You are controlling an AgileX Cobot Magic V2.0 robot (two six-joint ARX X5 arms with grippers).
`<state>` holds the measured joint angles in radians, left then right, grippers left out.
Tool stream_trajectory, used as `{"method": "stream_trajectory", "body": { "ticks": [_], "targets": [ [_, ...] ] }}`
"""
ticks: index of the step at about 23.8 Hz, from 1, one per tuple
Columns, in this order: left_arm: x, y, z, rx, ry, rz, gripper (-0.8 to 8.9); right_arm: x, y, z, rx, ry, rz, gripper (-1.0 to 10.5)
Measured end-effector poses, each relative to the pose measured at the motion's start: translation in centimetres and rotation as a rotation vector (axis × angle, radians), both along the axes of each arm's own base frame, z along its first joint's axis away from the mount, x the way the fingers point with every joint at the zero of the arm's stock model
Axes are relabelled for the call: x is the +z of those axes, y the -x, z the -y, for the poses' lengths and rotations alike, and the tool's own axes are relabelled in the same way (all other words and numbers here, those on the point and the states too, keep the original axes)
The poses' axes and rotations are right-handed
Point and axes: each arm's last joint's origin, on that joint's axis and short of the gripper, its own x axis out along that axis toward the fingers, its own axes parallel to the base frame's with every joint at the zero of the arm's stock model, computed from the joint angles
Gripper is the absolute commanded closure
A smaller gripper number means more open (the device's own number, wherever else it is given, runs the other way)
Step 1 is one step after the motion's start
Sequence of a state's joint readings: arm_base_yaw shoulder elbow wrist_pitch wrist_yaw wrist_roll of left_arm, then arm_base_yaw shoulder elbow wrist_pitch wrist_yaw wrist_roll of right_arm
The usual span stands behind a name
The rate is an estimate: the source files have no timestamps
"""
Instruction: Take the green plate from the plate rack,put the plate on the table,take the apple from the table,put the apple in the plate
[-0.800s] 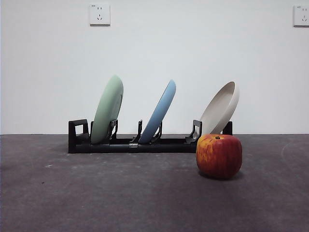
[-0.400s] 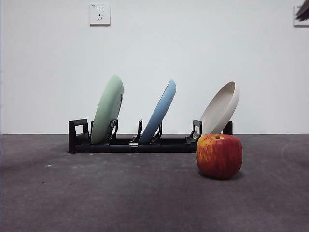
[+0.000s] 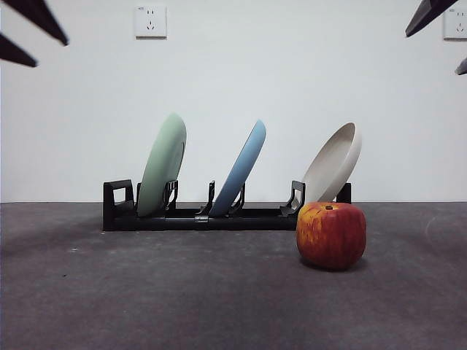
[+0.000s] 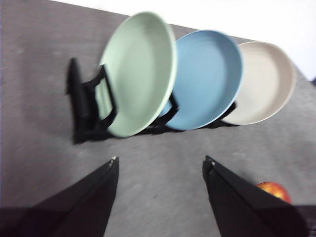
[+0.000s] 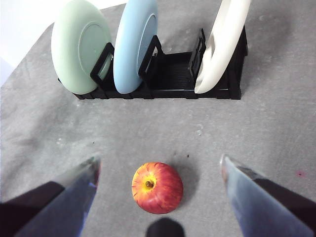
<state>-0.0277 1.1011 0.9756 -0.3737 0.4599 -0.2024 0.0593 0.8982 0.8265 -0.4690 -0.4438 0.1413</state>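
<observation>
The green plate (image 3: 163, 165) leans in the left slot of the black plate rack (image 3: 197, 217); it also shows in the left wrist view (image 4: 140, 71) and the right wrist view (image 5: 79, 44). The red apple (image 3: 331, 235) sits on the table (image 3: 182, 292) in front of the rack's right end. My left gripper (image 4: 160, 163) is open, high above the table in front of the green plate. My right gripper (image 5: 158, 163) is open, high above the apple (image 5: 157, 187). In the front view only black tips show at the top left (image 3: 33, 29) and top right (image 3: 430, 18) corners.
A light blue plate (image 3: 241, 168) leans in the middle slot and a beige plate (image 3: 334, 162) at the right end of the rack. A white wall with two sockets stands behind.
Both arms have come into the front view: black tips now show at the top left and top right corners. The plates and the apple have not moved.
</observation>
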Motion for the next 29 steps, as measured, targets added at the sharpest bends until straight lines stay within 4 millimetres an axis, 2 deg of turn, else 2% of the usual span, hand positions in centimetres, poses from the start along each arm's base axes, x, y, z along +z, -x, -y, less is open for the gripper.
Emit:
{"method": "stream_trajectory", "body": {
  "ticks": [5,8,11,13,17,22,25,28,29],
  "targets": [
    [3.8,-7.1,1.6,-0.069,0.004,-0.017,5.21,0.0,0.0,0.0,0.0,0.0,0.0,5.3],
    [5.1,-11.2,3.2,-0.114,-0.007,-0.02,5.21,0.0,0.0,0.0,0.0,-0.001,0.0,5.3],
    [4.6,-14.8,5.2,-0.164,-0.022,-0.043,5.22,0.0,0.0,0.0,0.0,-0.001,0.0,5.4],
    [3.1,-16.5,6.4,-0.175,-0.045,-0.064,5.22,0.0,0.0,0.0,0.0,-0.001,0.001,5.4],
    [-0.5,-18.6,7.7,-0.15,-0.099,-0.13,5.22,0.0,0.0,0.0,-0.001,0.0,0.001,5.4],
    [-2.9,-20.0,8.3,-0.158,-0.103,-0.155,5.31,0.0,0.0,0.0,-0.003,-0.003,0.0,5.4],
    [-3.4,-20.2,8.6,-0.163,-0.106,-0.167,5.51,0.0,0.0,0.0,-0.008,-0.011,-0.006,5.4],
    [-3.4,-20.2,8.6,-0.164,-0.106,-0.165,8.28,0.0,0.0,0.0,-0.01,-0.014,-0.008,5.4],
    [-3.4,-20.2,8.6,-0.166,-0.104,-0.165,8.22,0.0,0.0,0.0,-0.01,-0.014,-0.008,5.4]
  ]
}}
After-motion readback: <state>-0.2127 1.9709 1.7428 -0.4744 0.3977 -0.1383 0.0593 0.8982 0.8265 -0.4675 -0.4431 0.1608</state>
